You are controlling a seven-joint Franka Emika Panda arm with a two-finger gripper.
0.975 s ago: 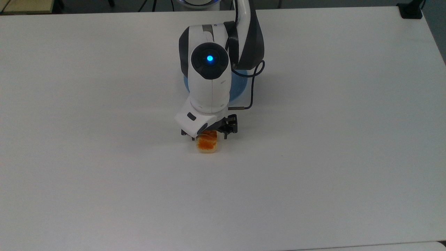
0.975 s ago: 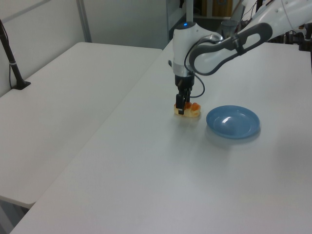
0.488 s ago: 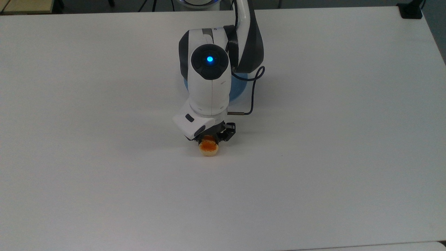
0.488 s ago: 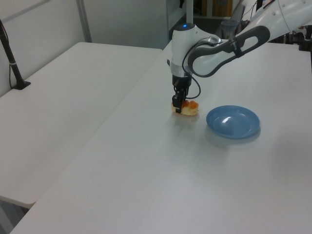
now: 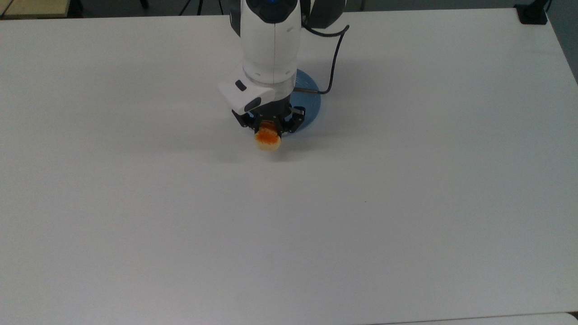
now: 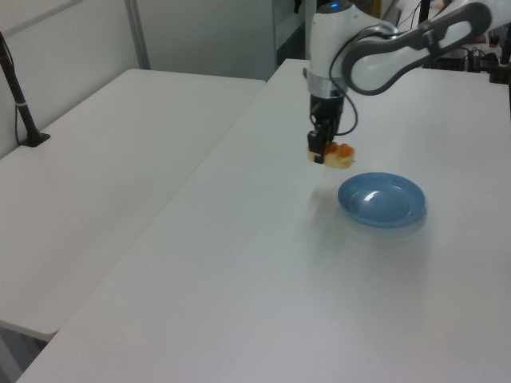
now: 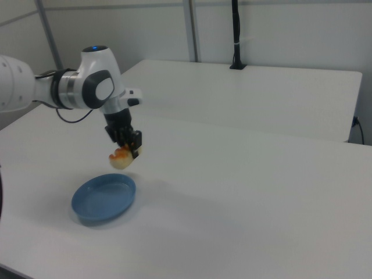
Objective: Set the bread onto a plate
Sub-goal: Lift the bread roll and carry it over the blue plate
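Note:
My gripper (image 5: pixel 270 127) (image 6: pixel 323 153) (image 7: pixel 129 149) is shut on the bread (image 5: pixel 267 138) (image 6: pixel 339 155) (image 7: pixel 121 158), a small loaf with an orange-brown top and pale sides. The loaf hangs in the air above the white table, tilted in the fingers. The blue plate (image 5: pixel 309 104) (image 6: pixel 382 199) (image 7: pixel 104 198) lies flat on the table with nothing on it. In the left view the bread hangs up and to the left of the plate; in the right view it is just above the plate's far right rim. In the top view the arm covers much of the plate.
The white table (image 5: pixel 406 203) stretches wide around the plate. A second white table (image 6: pixel 104 159) stands beside it in the left view. A black clamp post (image 6: pixel 20 104) (image 7: pixel 236 35) rises from that table's far side. A black cable (image 5: pixel 334 58) hangs from the arm.
The gripper closed on the bread, lifted it off the table and carried it toward the plate, upward in the top view and rightward in the left view.

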